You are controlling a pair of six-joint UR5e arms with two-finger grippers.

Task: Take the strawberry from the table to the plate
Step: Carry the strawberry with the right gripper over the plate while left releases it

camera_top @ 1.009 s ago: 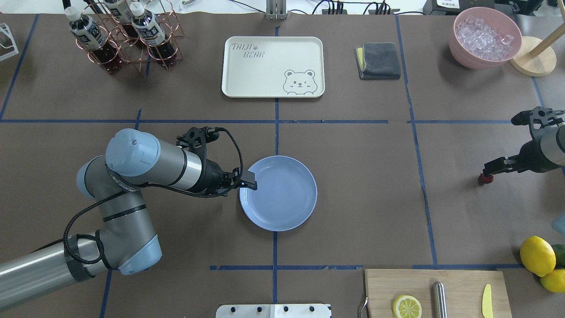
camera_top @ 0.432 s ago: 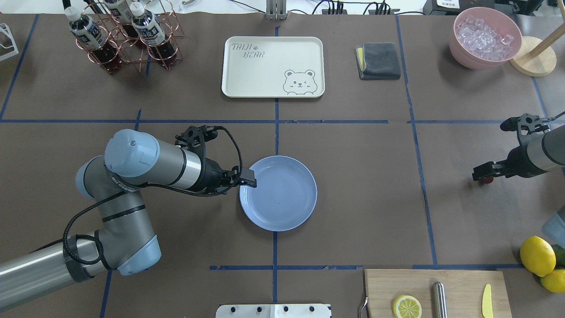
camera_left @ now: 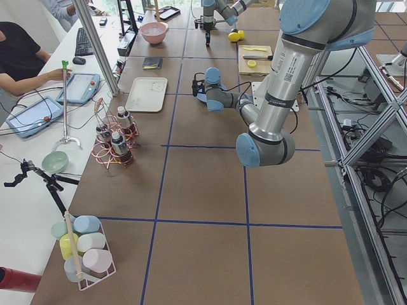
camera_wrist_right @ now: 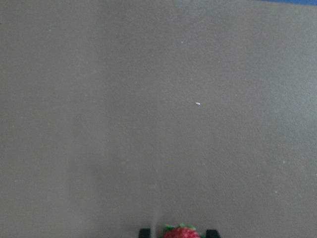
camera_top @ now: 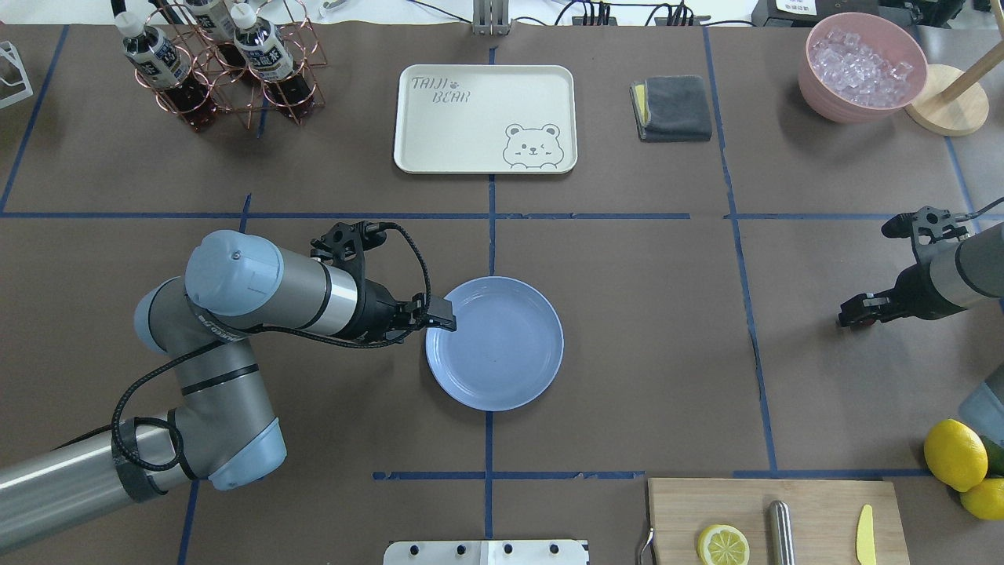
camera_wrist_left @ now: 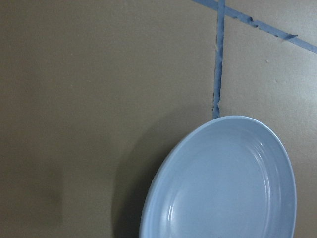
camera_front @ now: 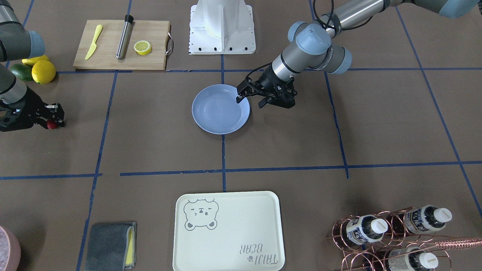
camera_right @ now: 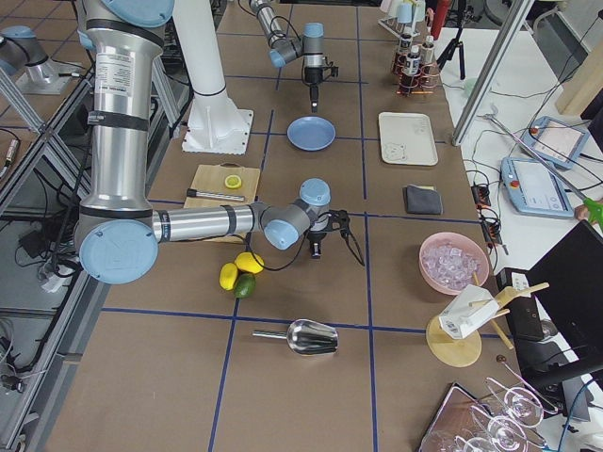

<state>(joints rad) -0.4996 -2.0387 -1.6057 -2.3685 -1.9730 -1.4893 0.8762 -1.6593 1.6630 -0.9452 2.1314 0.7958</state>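
Plate (camera_top: 494, 369) mid-surface (camera_top: 627, 353); tray (camera_top: 485, 118) behind it, far side from robot. Left gripper (camera_front: 249, 101) at plate's left rim. Strawberry (camera_wrist_right: 179, 232) between right gripper's closing fingers, well right of plate. Cutting board (camera_top: 816, 502) near-right.

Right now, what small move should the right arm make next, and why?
I'd probably finish closing the right gripper on the strawberry, then carry it sideways toward the light-blue plate. The plate is empty, the berry is far from it, and the left gripper sits at the plate's left rim, so aim for the middle.
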